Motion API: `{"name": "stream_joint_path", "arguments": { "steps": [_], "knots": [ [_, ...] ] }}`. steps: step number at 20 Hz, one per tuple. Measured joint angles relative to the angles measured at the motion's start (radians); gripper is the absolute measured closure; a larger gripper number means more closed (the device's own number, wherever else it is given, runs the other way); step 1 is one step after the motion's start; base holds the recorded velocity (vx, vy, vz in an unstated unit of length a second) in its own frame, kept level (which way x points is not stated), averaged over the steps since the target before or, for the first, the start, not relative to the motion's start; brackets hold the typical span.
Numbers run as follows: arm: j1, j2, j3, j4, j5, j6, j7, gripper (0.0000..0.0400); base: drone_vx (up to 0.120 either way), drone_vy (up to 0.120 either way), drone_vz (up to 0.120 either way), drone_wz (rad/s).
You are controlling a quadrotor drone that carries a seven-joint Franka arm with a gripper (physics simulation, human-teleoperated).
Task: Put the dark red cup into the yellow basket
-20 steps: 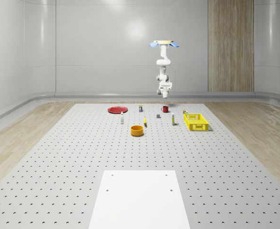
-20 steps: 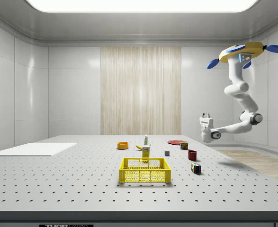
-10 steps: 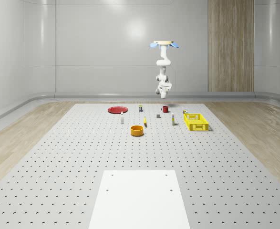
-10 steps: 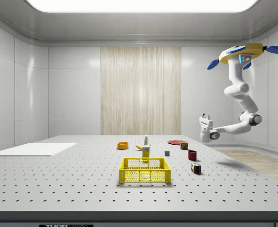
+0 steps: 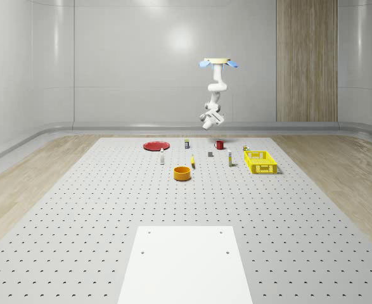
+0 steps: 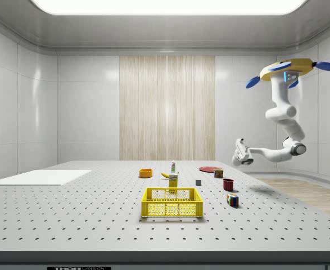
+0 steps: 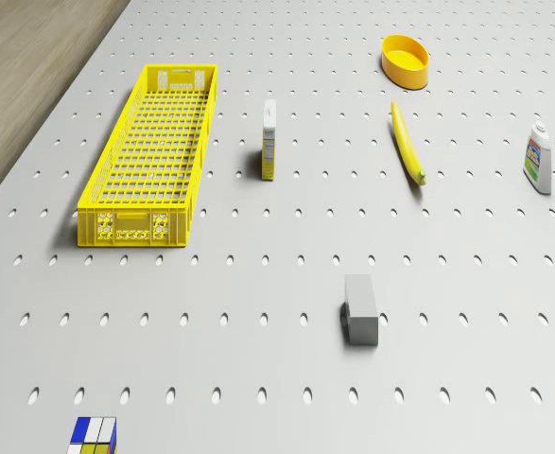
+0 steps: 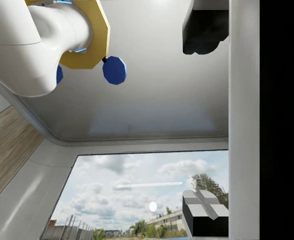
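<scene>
Since the earlier frames the arm is tilting the tool (image 6: 240, 152) over, away from pointing straight up. The drone (image 6: 288, 70) is hovering high beyond the worktop's (image 6: 97, 214) far edge. The tool is hanging above and slightly past the dark red cup (image 6: 228, 184), well apart from it; wrist view is showing its fingers (image 8: 205, 212) spread, holding nothing. The cup is sitting on the worktop below the tool, the yellow basket (image 6: 172, 202) further off
</scene>
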Motion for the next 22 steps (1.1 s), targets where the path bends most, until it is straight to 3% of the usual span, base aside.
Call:
{"name": "stream_joint_path", "arguments": {
  "steps": [5, 7, 10, 16, 22],
  "knots": [
    [-0.155, -0.064, 0.315, -0.289, -0.539, 0.009, 0.145, 0.0, 0.12, 0.0, -0.12, 0.0],
    [-0.246, -0.093, 0.428, -0.415, -0.759, -0.012, 0.232, 0.0, 0.12, 0.0, -0.12, 0.0],
    [-0.407, -0.134, 0.561, -0.554, -1.025, -0.073, 0.365, 0.0, 0.12, 0.0, -0.12, 0.0],
    [-0.678, -0.206, 0.715, -0.662, -1.282, -0.198, 0.553, 0.0, 0.107, 0.0, -0.047, 0.0],
    [-0.81, -0.26, 0.779, -0.683, -1.347, -0.247, 0.64, 0.0, 0.0, 0.0, -0.12, 0.0]
  ]
}}
